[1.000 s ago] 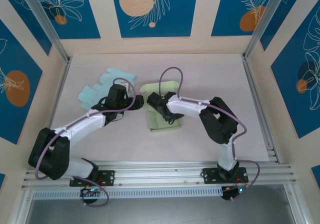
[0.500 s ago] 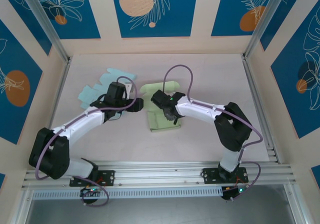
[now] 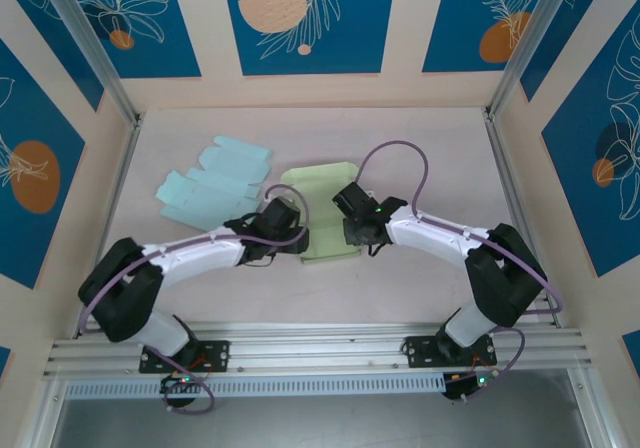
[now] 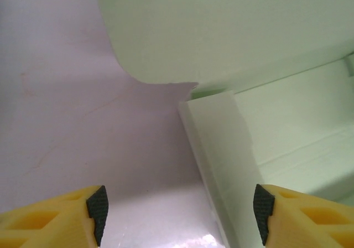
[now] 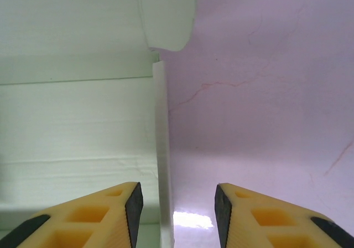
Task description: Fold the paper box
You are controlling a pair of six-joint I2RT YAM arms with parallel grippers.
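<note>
Straddling the left flap (image 4: 213,148) of the green paper box (image 3: 320,203), the left gripper (image 4: 177,215) stands spread with nothing pinched. The right gripper (image 5: 177,203) is likewise parted, astride the box's right flap (image 5: 161,148). The box rests on the table (image 3: 430,158) between the two grippers. If one side pinches or lifts first, the light sheet will likely slide or twist toward the other. The fold could then crease off its score line, and a fingertip dragging on the panel might crumple it.

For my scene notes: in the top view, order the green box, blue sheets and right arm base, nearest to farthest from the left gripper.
From the left gripper:
1. green box, right beside it, at centre.
2. blue sheets, back left.
3. right arm base, near edge, right.
</note>
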